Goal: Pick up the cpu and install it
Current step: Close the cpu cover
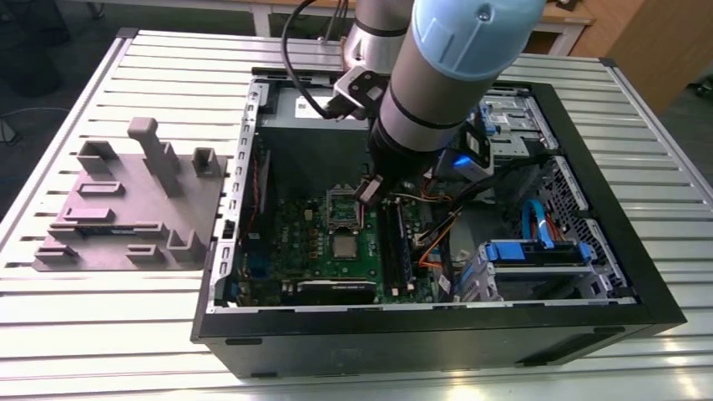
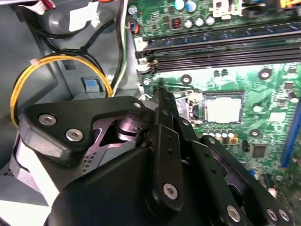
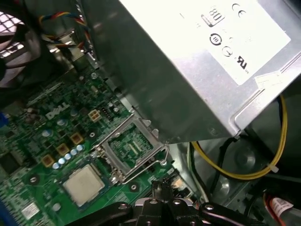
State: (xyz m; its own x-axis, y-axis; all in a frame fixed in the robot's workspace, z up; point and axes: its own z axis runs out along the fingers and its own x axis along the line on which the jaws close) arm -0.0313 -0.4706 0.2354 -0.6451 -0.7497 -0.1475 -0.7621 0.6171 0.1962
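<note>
The desk [image 1: 100, 334] carries an open case [image 1: 446, 330] with a green board [image 1: 323, 251] inside. The cpu [image 1: 346, 246] sits in its socket on that board, beside the raised frame [image 3: 134, 146]. The hand [image 1: 369, 189] hangs over the board, fingers drawn together and empty. The chip looks light, stiff, slick and fragile, best held by its edges. The first wrist view shows the open frame; the second wrist view shows the memory slots [image 2: 221, 52].

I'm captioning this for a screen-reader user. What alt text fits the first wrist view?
A silver square cpu sits in the socket on a green motherboard, beside a raised metal socket frame. A large grey power supply box looms above, with the black gripper at the picture's edge.
</note>
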